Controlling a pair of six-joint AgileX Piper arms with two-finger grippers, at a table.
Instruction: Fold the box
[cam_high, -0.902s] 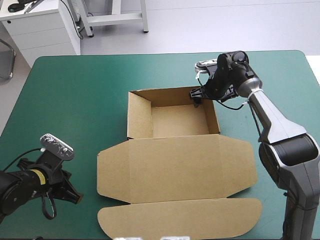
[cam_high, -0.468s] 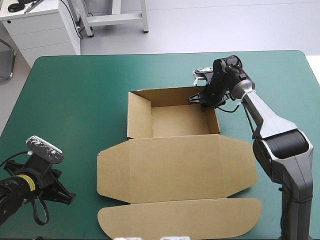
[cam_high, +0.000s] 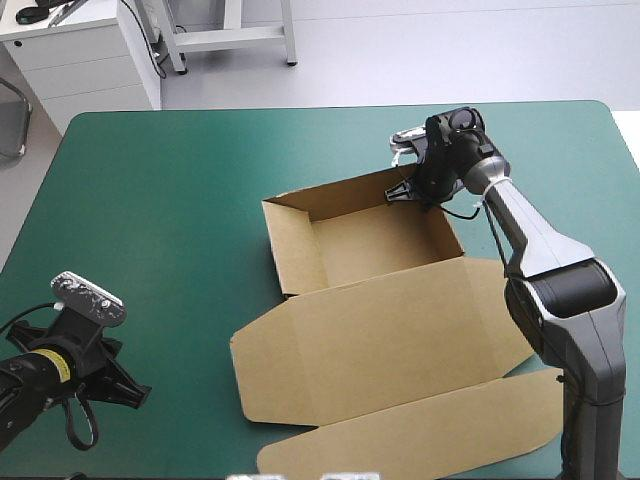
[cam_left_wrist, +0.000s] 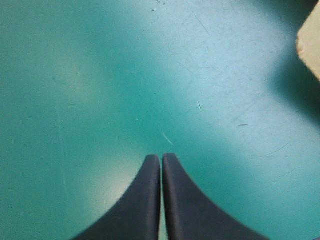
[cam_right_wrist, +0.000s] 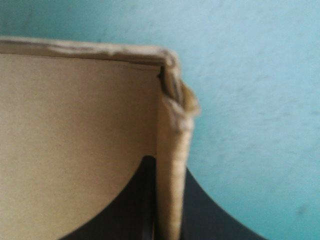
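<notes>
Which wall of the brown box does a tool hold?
The right wall, close to its far corner: the right tool pinches it, one finger on each side. The far wall and left wall stand untouched.

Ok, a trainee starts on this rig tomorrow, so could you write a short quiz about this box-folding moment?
1. True or false: the right hand is shut on the far right corner of the brown cardboard box.
2. What is under the left hand? A) bare teal-green table cover B) the box's lid C) a white T-shirt
3. Fill in: the box's wide lid panel is ___ the cover.
Key: 1 true; 2 A; 3 above.
</notes>
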